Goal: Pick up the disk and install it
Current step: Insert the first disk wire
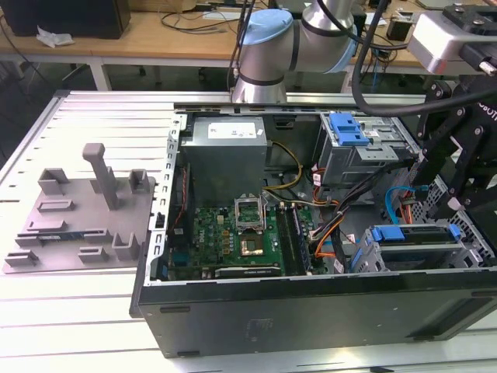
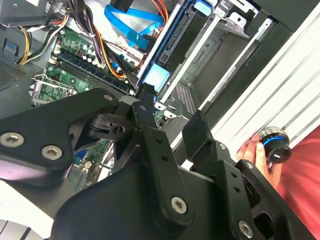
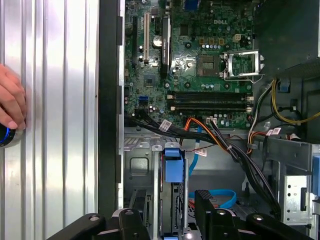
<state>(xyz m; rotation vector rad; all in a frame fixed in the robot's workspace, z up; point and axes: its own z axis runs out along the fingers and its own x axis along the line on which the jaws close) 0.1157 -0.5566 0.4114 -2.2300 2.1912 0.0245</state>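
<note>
Gripper (image 3: pixel 170 212) hangs over the drive cage (image 3: pixel 140 150) in a corner of the open computer case (image 1: pixel 311 311), where black and orange cables (image 3: pixel 210 132) cross just beside it, a blue cable (image 3: pixel 220 197) lies near one finger, and a person's hand (image 3: pixel 11 100) rests on a knob (image 3: pixel 4 136) on the slotted table (image 3: pixel 55 150). The disk (image 3: pixel 171 170) stands on edge inside the cage, showing its blue frame and end tab. The fingers are spread apart with the disk between them; whether they touch it cannot be told.

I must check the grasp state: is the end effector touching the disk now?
Apart. In the first wrist view the open end effector straddles the disk, with a visible gap on both sides.
</note>
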